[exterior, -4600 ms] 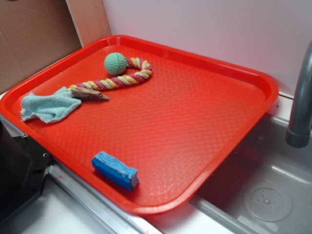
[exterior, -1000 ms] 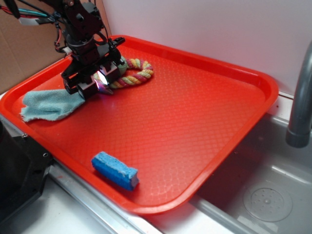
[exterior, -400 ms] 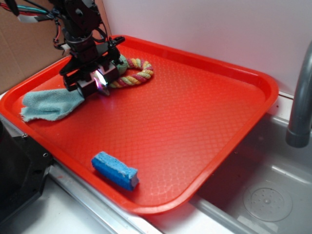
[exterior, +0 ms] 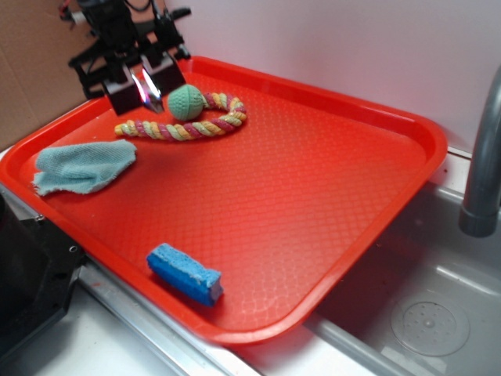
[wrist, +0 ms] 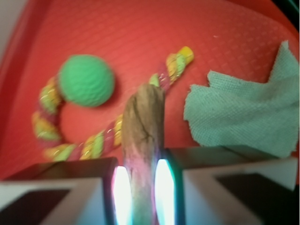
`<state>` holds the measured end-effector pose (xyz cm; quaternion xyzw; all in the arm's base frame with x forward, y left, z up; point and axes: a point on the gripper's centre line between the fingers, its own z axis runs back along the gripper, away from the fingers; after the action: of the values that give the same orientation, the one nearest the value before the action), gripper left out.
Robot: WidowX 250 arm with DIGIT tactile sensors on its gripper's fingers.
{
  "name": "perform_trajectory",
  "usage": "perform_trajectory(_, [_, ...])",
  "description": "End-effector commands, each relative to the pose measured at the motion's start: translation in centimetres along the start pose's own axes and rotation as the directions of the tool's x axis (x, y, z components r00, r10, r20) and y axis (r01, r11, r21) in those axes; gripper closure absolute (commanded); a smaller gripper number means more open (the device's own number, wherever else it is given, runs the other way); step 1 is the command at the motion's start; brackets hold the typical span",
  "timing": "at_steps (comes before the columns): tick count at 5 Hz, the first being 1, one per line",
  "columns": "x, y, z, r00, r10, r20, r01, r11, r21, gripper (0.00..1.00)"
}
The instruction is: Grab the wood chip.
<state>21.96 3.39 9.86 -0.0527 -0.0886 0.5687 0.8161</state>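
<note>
Wrist view: the wood chip (wrist: 143,140) stands pinched between the two fingers (wrist: 123,197), its rough brown length reaching out past them and its blunt end lying, in this view, over the braided rope (wrist: 101,143). The fingers press against both sides of the chip with no gap showing. Relative to the chip, the green ball (wrist: 86,79) sits up and to the left, inside the loop of the rope, and the teal cloth (wrist: 243,117) lies to the right on the red tray (wrist: 140,28).

In the exterior view the gripper (exterior: 145,84) hangs above the far left corner of the tray (exterior: 376,211), raised off its surface, just left of the green ball (exterior: 186,103). The chip's tip can be made out here, poking out below the glinting fingers. The rope (exterior: 188,125) curls on the tray below and to the right of the gripper, the cloth (exterior: 82,166) lies nearer the camera from it, and a blue sponge (exterior: 185,273) rests well apart, by the tray's near edge.
</note>
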Motion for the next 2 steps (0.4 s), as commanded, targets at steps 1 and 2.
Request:
perform_trajectory(1, [-1.8,-1.0,7.4,0.938,-0.339,-0.078,0.327,0.935,-0.134,1.00])
perform_trajectory(2, [-2.8,-1.2,10.0,0.864,-0.486,-0.136,0.466,0.871,-0.154,1.00])
